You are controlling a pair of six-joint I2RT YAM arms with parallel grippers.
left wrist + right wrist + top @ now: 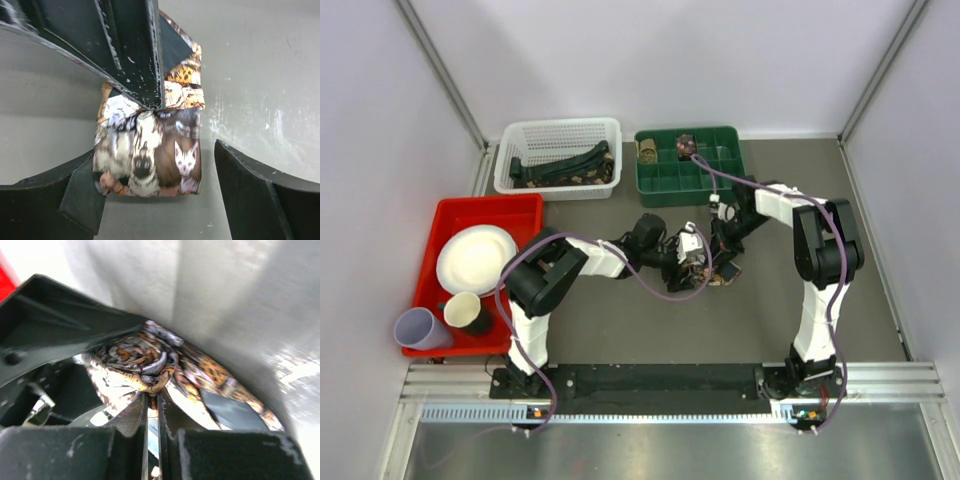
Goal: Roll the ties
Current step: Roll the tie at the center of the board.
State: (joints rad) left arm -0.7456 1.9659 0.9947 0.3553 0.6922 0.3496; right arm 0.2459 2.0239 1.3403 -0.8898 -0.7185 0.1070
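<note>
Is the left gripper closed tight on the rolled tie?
No, the left gripper stands open: bare table shows between one of its fingers and the rolled tie.

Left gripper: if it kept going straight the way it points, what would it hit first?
The rolled tie, sitting between the left gripper's open fingers; how near is unclear.

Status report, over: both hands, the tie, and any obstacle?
Left hand open, astride the rolled tie. Right hand shut on the roll's edge. Roll rests on table. No obstacle seen between the hands.
</note>
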